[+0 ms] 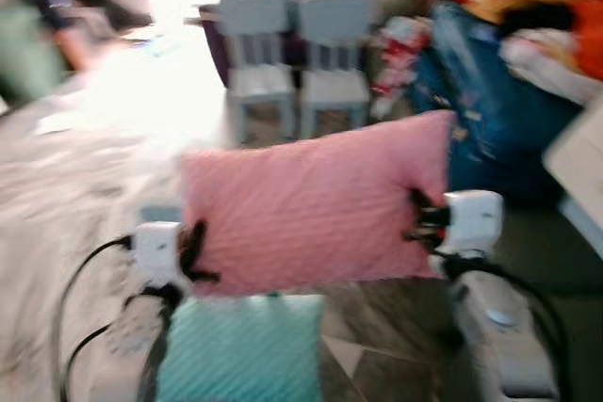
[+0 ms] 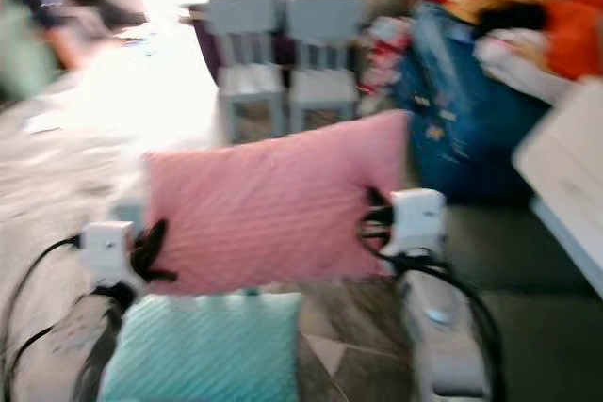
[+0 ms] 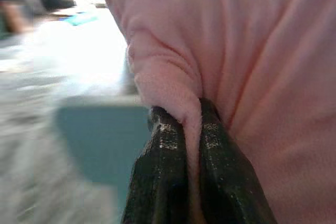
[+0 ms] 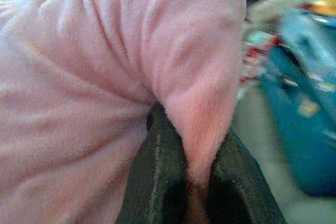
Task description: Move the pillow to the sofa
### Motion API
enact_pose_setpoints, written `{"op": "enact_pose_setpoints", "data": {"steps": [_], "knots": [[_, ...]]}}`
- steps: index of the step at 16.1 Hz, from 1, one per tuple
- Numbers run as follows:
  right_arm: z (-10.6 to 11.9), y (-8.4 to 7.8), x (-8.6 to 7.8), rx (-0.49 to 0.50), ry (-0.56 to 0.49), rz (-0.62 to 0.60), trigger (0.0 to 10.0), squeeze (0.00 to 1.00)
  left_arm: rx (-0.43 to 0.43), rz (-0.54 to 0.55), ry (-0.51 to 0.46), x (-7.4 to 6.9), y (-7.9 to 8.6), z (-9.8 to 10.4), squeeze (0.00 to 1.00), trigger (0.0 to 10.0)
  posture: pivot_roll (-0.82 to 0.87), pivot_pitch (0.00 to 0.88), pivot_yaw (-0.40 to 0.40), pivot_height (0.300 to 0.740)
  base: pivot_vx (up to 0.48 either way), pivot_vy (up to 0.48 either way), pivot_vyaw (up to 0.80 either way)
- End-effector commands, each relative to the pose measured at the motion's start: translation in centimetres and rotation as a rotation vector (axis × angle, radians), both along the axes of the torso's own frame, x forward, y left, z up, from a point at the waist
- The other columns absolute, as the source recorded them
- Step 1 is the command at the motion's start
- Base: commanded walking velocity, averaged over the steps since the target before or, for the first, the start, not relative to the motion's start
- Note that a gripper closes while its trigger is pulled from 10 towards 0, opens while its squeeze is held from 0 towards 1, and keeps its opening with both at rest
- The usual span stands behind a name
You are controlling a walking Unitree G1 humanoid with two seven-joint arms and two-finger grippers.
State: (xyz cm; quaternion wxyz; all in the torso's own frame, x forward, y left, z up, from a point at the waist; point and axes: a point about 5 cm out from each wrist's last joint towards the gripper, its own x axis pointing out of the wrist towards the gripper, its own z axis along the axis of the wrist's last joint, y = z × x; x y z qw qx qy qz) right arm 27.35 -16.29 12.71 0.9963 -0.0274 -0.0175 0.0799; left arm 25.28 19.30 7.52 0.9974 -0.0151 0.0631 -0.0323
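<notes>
1. Left gripper (image 1: 195, 253) is clamped on a pinch of fabric at the lower left edge of the pink pillow (image 1: 316, 200). The left wrist view shows both black fingers (image 3: 163, 171) squeezing a fold.
2. Right gripper (image 1: 417, 217) is doing the same on the right edge, with a fold caught between its fingers.
3. So the pillow hangs between the two arms, off the floor, long axis running left to right and tilted a bit higher on the right. Neither arm is nearer; it's a shared carry.
4. Counts: one pink pillow, one teal pillow (image 1: 240, 350) lying low and near, and two small grey chairs (image 1: 294, 54) side by side further off.
5. I can pick out a dark purple sofa behind the chairs in this blur. My guess is it needs to walk or turn before setting it down.
</notes>
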Motion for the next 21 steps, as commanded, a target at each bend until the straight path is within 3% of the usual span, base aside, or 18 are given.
{"op": "enact_pose_setpoints", "data": {"steps": [1, 4, 8, 21], "knots": [[0.74, -0.62, -0.08, 0.003, -0.031, -0.020, 10.0, 0.00, 0.022, 0.022, -0.007, 0.14, 0.24, 0.21, 0.00, 10.0, -0.14, 0.000, 0.055, 0.740, 0.000, 0.000, 0.00], [0.62, -0.58, -0.13, 0.005, -0.021, -0.013, 10.0, 0.00, 0.030, 0.061, 0.017, 0.16, 0.54, 0.03, 0.00, 10.0, -0.14, 0.000, 0.052, 0.740, 0.000, 0.000, 0.00], [0.48, -0.47, -0.24, 0.008, -0.010, -0.007, 10.0, 0.00, 0.001, 0.007, 0.020, 0.20, 0.08, 0.32, 0.00, 10.0, -0.14, 0.000, 0.050, 0.740, 0.000, 0.000, 0.00], [0.02, -0.58, -0.75, 0.008, 0.023, -0.004, 10.0, 0.00, -0.034, 0.002, 0.055, -0.51, -0.17, -0.04, 0.00, 10.0, -0.14, 0.001, 0.044, 0.740, 0.000, 0.000, 0.00]]}}
